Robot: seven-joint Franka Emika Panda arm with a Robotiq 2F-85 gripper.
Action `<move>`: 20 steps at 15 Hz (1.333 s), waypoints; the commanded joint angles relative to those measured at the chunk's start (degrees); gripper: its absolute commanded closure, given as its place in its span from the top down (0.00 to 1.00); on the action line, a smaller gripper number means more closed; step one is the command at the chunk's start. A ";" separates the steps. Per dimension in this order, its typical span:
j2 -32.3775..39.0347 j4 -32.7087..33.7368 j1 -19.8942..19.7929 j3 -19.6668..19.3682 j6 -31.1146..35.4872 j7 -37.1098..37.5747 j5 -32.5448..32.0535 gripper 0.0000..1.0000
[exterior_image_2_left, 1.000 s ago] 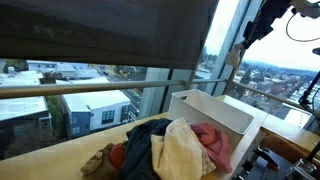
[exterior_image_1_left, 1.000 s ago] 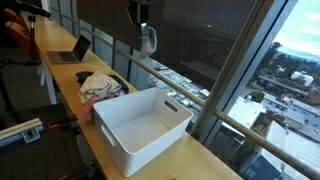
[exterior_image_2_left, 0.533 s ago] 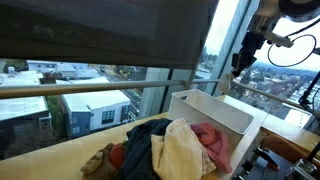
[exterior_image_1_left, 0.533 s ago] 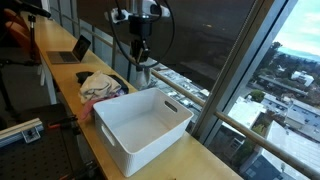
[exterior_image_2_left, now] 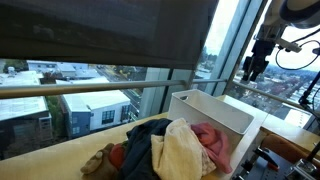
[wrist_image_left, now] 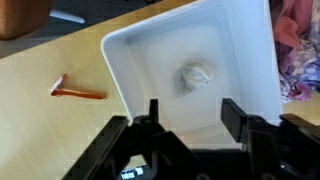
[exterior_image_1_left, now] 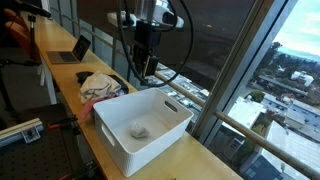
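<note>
The bin (wrist_image_left: 240, 40) is white, its wad (wrist_image_left: 196, 76) pale grey.

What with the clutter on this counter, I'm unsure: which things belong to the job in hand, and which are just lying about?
Job in hand:
- white bin
- tool, open above it
- pale balled bundle lying inside
- pile of clothes beside the bin

Lying about:
- laptop
- orange razor-like item on the counter
</note>
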 commanded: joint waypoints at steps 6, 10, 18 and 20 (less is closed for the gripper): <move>-1.08 0.12 -0.37 -0.86 -1.53 -2.68 0.85 0.89; -0.67 0.57 -0.69 -1.16 -1.49 -2.43 0.74 0.99; 0.77 -5.31 3.50 3.31 8.36 -0.46 -0.58 1.00; 2.85 -7.67 6.24 6.14 13.61 1.35 -0.51 1.00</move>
